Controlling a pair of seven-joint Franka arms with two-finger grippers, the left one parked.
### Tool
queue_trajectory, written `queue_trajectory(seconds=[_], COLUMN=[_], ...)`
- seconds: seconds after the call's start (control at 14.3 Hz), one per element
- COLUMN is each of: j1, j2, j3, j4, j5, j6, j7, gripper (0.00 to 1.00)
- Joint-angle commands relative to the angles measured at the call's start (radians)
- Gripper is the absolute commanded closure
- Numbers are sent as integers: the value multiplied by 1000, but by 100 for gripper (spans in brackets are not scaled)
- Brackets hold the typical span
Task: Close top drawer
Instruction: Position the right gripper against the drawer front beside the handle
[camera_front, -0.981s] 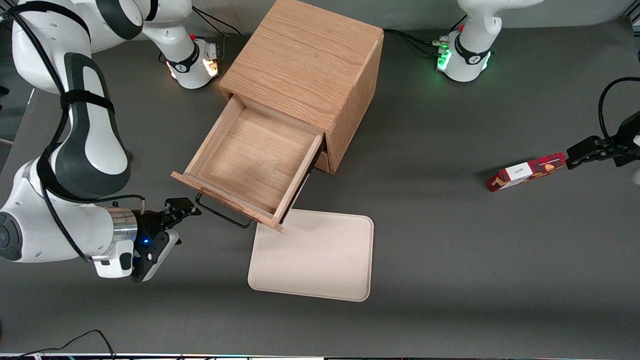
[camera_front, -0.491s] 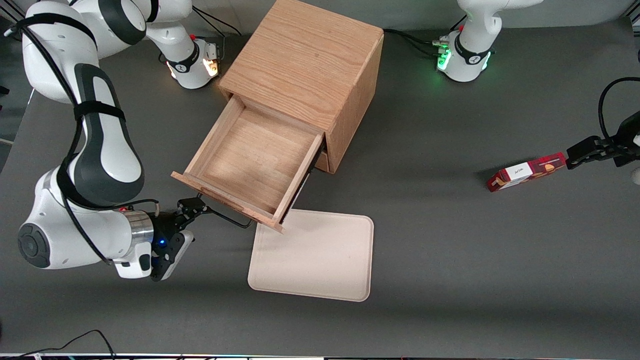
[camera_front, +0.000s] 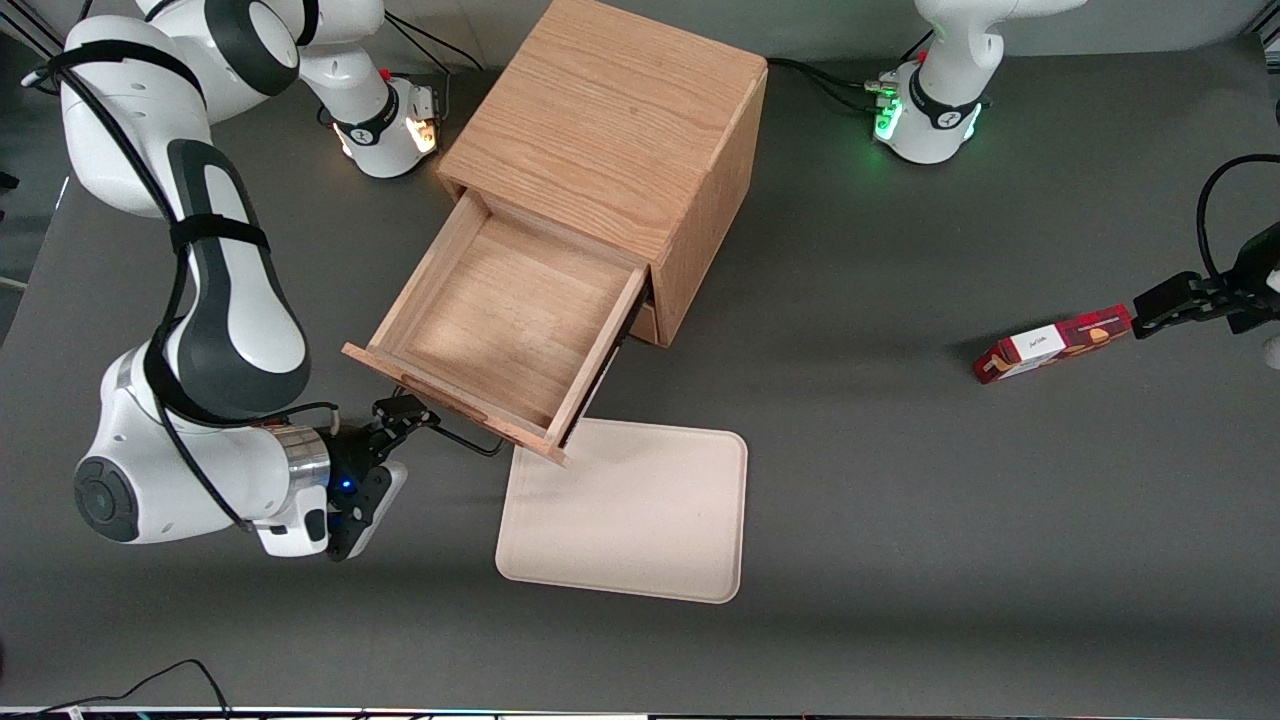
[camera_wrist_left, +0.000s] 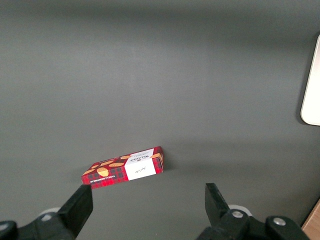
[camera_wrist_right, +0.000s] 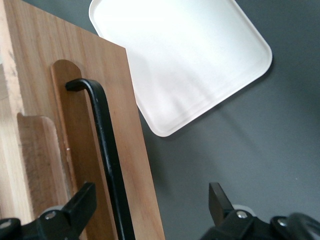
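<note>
I see the top drawer (camera_front: 505, 320) pulled far out of the wooden cabinet (camera_front: 610, 120), with nothing inside it. My end effector (camera_front: 405, 412) sits right at the drawer's front, next to one end of the black handle (camera_front: 465, 440). Its fingers (camera_wrist_right: 80, 205) are spread wide apart and hold nothing; the handle bar (camera_wrist_right: 107, 150) runs between them. I think one finger may be touching the drawer front, but I cannot be sure. A white tray (camera_front: 625, 510) lies flat on the table (camera_front: 900, 500), just beside the drawer's corner. A red box (camera_front: 1050, 345) lies toward the parked arm's end.
</note>
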Motion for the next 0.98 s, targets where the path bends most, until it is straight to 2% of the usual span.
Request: queue_trajectory(seconds=[0.0,0.91], j1=[5,45], j2=[22,45], j3=[-1,-11], j4=[29,26], j5=[10,-70], j6=[-18,-7], j7=[0,0], gripper=[0,0])
